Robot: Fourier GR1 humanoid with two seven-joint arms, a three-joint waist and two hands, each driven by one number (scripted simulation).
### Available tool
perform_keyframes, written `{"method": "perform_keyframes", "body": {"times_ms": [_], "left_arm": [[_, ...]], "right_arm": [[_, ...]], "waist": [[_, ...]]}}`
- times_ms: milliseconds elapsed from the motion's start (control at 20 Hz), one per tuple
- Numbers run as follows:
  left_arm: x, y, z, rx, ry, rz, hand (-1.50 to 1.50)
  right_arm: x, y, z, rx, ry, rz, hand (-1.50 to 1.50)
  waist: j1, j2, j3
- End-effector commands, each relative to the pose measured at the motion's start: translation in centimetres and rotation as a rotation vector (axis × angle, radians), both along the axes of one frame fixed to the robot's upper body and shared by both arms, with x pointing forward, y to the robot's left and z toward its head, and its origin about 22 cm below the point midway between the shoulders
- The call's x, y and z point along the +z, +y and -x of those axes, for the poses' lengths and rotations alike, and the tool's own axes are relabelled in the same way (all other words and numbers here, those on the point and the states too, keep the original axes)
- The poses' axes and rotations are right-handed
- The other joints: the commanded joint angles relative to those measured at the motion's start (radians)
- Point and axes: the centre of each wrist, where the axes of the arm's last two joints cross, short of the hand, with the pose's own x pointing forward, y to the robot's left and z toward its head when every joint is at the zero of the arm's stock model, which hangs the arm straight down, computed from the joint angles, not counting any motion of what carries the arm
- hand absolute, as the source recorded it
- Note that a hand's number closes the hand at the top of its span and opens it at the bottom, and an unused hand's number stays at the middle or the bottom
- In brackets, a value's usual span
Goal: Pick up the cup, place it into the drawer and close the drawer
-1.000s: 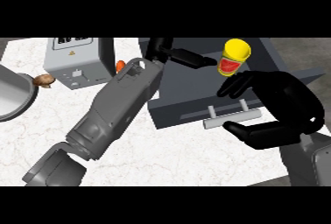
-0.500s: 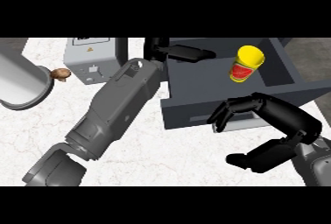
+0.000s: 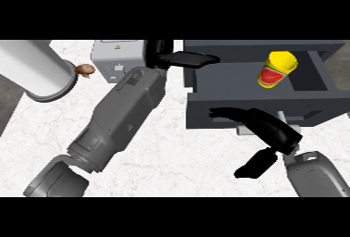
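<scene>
The dark grey drawer point(image 3: 205, 92) is standing open at the upper right, and the cup point(image 3: 277, 69) is standing inside it, near the drawer's right wall. The cup is yellow with a red label band around its middle, and it is leaning a little to one side; nothing is touching it.

The right hand point(image 3: 270, 129) is hovering at the drawer's front panel, its fingers reaching leftward across the panel's face and over the pale handle point(image 3: 290, 126), only gently bent and closing on nothing. Its thumb is hanging apart below. The left hand point(image 3: 179, 58) is resting at the drawer's upper left corner, thumb stretched straight toward the right over the rim, holding nothing.

On the white marbled table point(image 3: 171, 157), a grey box point(image 3: 116, 62) is sitting left of the drawer, beside a large pale cylinder point(image 3: 34, 69).
</scene>
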Motion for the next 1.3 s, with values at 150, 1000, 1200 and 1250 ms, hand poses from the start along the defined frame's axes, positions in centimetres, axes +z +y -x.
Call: {"method": "perform_keyframes", "body": {"times_ms": [150,1000,1200,1250], "left_arm": [[-2.6,2.4,0.7,0.001,-0.005,0.060,-1.50],[-3.9,8.6,1.9,-0.066,-0.003,0.084,-1.50],[-4.5,9.6,2.1,-0.080,0.012,0.056,-1.50],[-4.2,10.4,2.0,-0.077,0.015,0.062,-1.50]], "right_arm": [[-7.8,0.4,-2.7,-0.011,0.074,0.179,-1.50],[-2.2,-7.0,-13.4,-0.334,-0.153,-0.038,1.50],[-0.2,-7.4,-14.4,-0.391,-0.163,-0.056,1.50],[0.9,-8.6,-14.6,-0.404,-0.177,-0.072,1.50]], "waist": [[0.065,-0.005,0.001],[0.191,0.016,0.006],[0.197,0.026,0.005],[0.203,0.024,0.005]]}}
